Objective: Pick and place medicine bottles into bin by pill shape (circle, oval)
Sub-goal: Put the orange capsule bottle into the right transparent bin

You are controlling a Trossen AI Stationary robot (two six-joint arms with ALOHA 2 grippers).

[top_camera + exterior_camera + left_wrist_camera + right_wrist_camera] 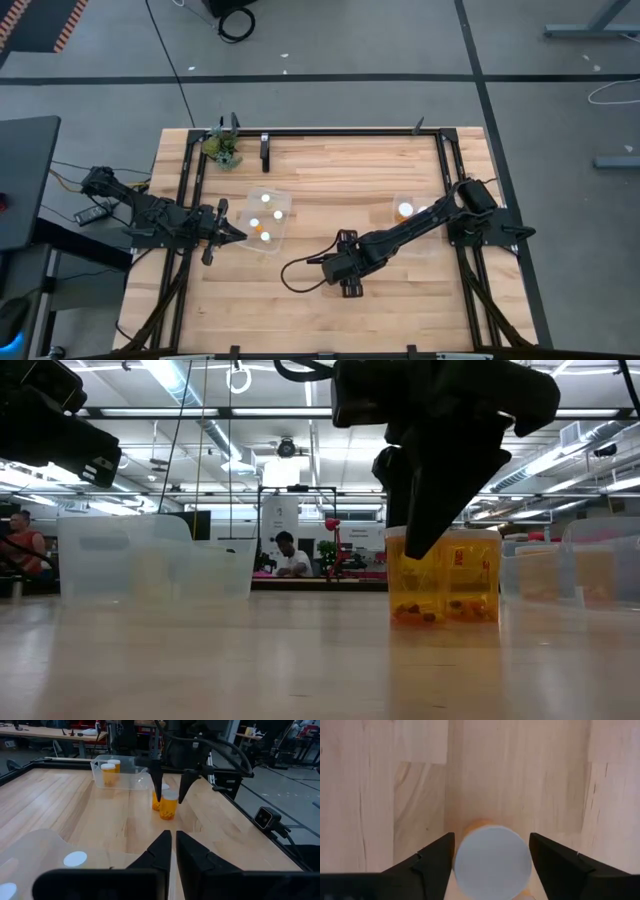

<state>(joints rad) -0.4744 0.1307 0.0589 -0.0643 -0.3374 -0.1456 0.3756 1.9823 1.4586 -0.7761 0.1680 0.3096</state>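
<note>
Grey floor (400, 40) with dark tape lines; ceiling strip lights (175, 380) overhead.

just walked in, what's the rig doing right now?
Sorting pill bottles into clear bins. The right gripper hangs over a medicine bottle standing on the table near the middle front, jaws open on either side of its white cap, not yet closed on it. A second bottle stands right behind it. The left gripper waits shut beside the left bin, which already holds several bottles. The right bin holds at least two.
</note>
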